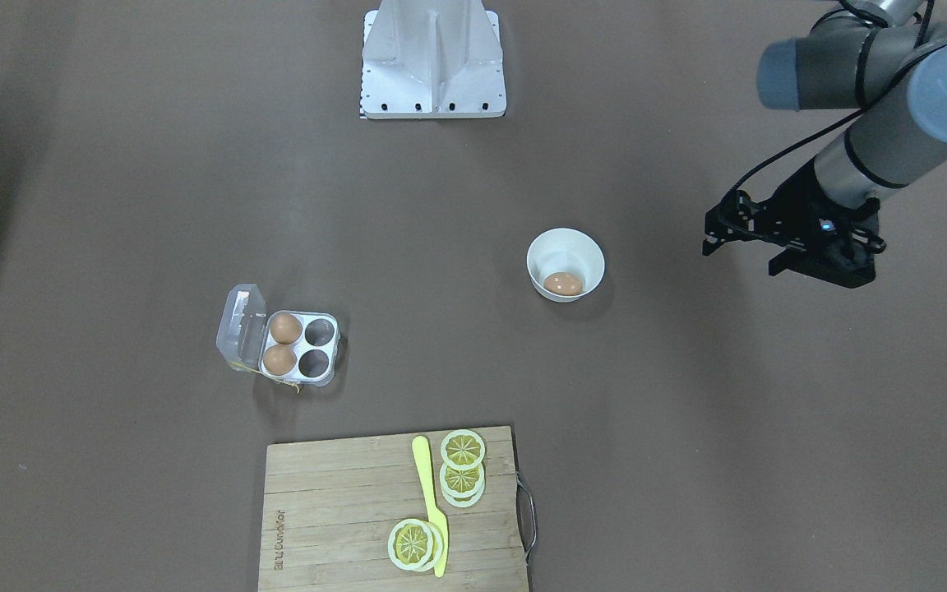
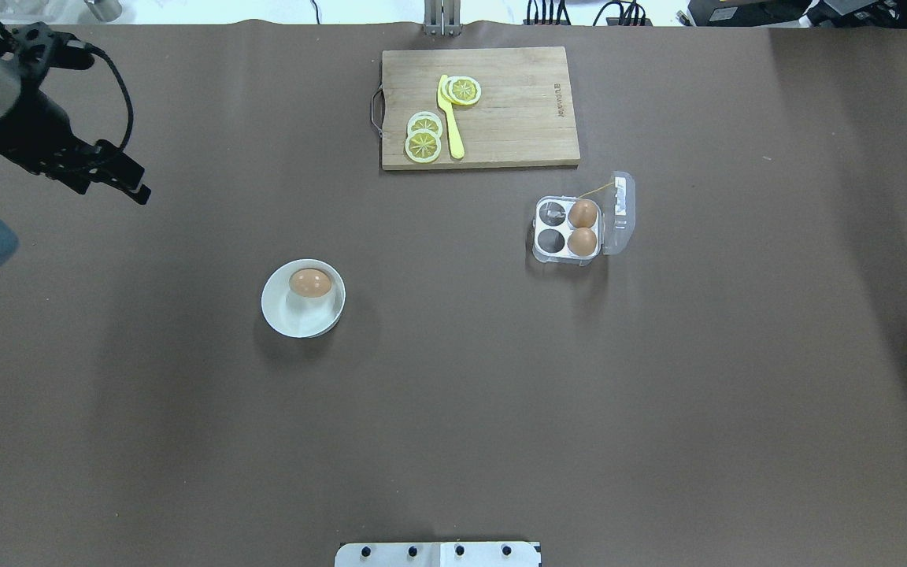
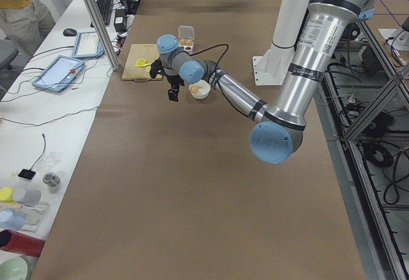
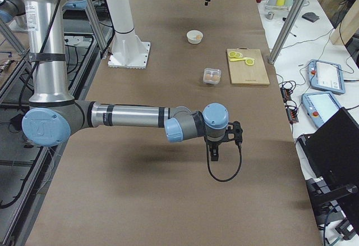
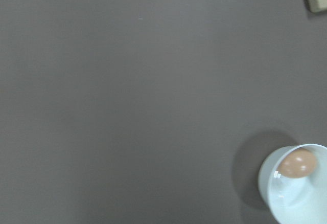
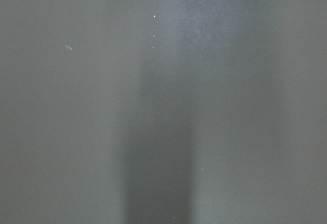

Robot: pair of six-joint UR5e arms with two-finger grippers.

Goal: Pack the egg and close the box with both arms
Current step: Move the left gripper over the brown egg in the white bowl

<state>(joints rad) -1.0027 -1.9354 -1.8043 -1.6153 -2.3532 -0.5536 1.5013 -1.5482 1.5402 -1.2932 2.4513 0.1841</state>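
Note:
The egg (image 1: 562,284) lies in a round white bowl (image 1: 541,256) near the table's middle; it also shows in the overhead view (image 2: 310,282) and the left wrist view (image 5: 297,163). The box (image 1: 334,345) sits apart with its clear lid (image 1: 239,325) open. Two brown eggs (image 1: 283,328) fill the cups beside the hinge, and the other two cups are empty. My left gripper (image 1: 741,256) hangs open and empty above the table, well away from the bowl. My right gripper (image 4: 215,155) shows clearly only in the right side view, far from the box. I cannot tell whether it is open or shut.
A wooden cutting board (image 1: 334,510) with lemon slices (image 1: 463,450) and a yellow knife (image 1: 431,501) lies at the table's operator side. The white mounting stand (image 1: 434,66) is at the robot's side. The right wrist view shows only bare brown table.

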